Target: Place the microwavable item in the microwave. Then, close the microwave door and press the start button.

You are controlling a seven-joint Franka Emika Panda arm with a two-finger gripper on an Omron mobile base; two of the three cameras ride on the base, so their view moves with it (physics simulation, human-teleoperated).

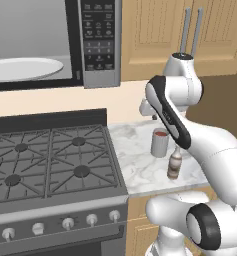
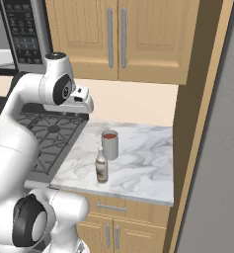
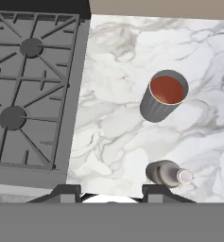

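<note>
the stove spreads wide to the cup's left, the marble counter just beside it. up over the stove, the microwave stands open, white plate inside. on the counter, the grey cup stands upright, the brown bottle near it, toward the front edge. the gripper hovers above, jaws parted, holding nothing.

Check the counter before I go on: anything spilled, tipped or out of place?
Nothing stands out. The grey cup stands upright on the marble counter, contents inside, and the small bottle stands upright near it. No spills show.
</note>
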